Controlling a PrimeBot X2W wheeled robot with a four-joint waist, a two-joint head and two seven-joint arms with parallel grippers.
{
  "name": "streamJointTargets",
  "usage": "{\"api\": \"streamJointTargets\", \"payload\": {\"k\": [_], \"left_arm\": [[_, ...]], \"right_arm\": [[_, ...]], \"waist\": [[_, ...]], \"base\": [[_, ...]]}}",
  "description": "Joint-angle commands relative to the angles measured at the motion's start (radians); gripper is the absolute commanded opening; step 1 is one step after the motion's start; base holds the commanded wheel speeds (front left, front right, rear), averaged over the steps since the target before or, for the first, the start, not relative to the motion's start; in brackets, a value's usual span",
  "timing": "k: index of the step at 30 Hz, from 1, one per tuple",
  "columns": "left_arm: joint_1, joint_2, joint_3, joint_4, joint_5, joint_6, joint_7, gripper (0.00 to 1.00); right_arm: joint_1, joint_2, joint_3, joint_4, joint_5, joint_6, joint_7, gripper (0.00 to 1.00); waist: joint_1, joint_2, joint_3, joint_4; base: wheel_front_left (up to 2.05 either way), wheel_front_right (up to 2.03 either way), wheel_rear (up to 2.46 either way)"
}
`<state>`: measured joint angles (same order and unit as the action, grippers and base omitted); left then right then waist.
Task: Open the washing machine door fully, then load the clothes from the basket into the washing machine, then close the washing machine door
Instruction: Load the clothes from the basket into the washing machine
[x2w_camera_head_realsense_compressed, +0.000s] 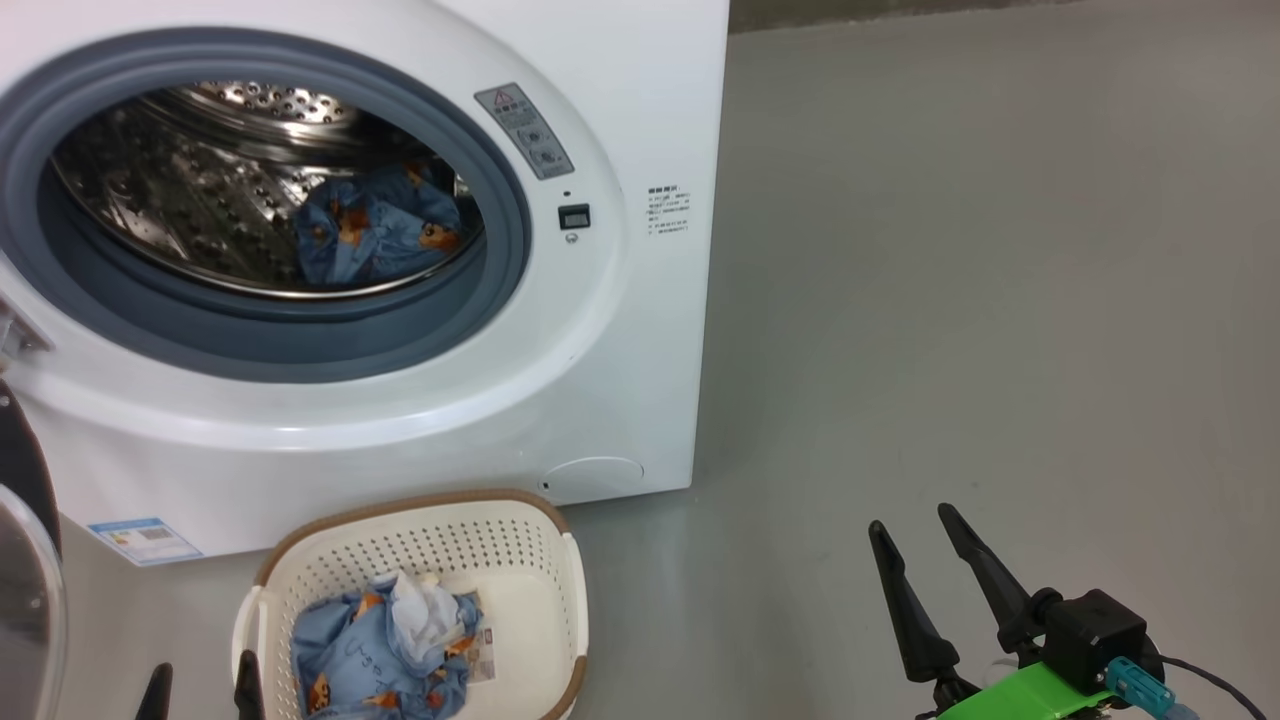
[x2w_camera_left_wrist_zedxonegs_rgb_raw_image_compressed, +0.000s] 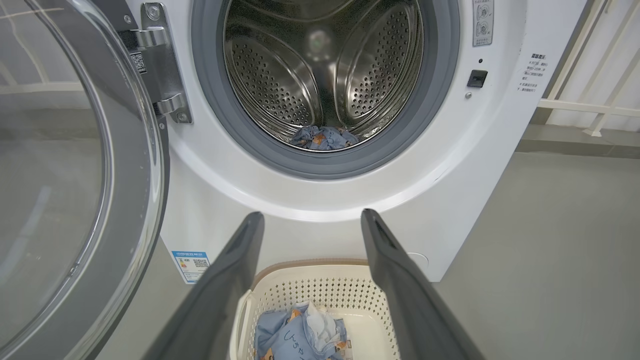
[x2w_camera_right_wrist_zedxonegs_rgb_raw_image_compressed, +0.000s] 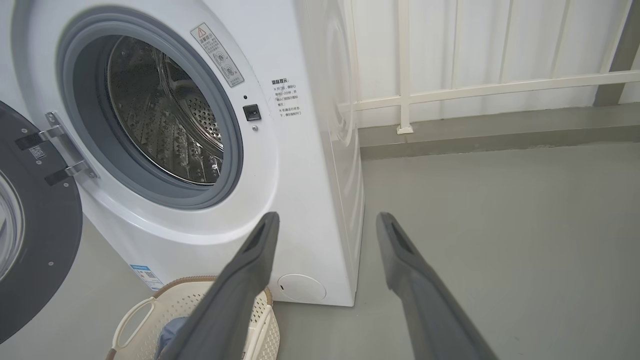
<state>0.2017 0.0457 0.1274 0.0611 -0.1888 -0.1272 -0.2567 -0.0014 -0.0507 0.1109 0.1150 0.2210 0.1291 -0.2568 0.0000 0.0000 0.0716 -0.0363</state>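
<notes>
Currently, left hand (x2w_camera_left_wrist_zedxonegs_rgb_raw_image_compressed: 312, 214) hovers, spread apart, above the basket (x2w_camera_head_realsense_compressed: 420, 505), where the clothes (x2w_camera_head_realsense_compressed: 385, 650) lie bunched. Recommend descending straight onto their raised middle, gripping deep, then lifting clear of the rim.

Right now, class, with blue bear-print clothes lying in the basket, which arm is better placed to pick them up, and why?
Left. The left fingers, open, point at the clothes in the basket; the right fingers hang open off to the side over bare floor.
</notes>
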Motion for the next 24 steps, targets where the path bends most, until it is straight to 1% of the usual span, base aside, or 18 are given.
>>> {"api": "streamJointTargets", "payload": {"k": [1, 11, 23, 24], "left_arm": [[-0.029, 0.005, 0.029, -0.012, -0.011, 0.001, -0.005, 1.0], [-0.1, 0.007, 0.015, 0.055, -0.039, -0.003, -0.005, 1.0], [-0.241, 0.079, -0.062, 0.154, -0.135, -0.003, -0.005, 1.0], [-0.241, 0.079, -0.062, 0.154, -0.135, -0.003, -0.005, 1.0]], "right_arm": [[-0.014, 0.001, 0.019, -0.025, -0.004, 0.002, -0.005, 1.0], [-0.034, 0.001, 0.02, -0.03, 0.0, 0.002, -0.005, 1.0], [-0.071, 0.001, 0.026, -0.05, 0.001, 0.002, -0.005, 1.0], [-0.071, 0.001, 0.026, -0.05, 0.001, 0.002, -0.005, 1.0]], "waist": [[0.0, 0.0, 0.014, -0.001], [0.0, 0.0, 0.112, -0.012], [0.0, 0.0, 0.294, -0.034], [0.0, 0.0, 0.294, -0.034]], "base": [[0.0, 0.0, 0.0], [0.0, 0.0, 0.0], [0.0, 0.0, 0.0], [0.0, 0.0, 0.0]]}}
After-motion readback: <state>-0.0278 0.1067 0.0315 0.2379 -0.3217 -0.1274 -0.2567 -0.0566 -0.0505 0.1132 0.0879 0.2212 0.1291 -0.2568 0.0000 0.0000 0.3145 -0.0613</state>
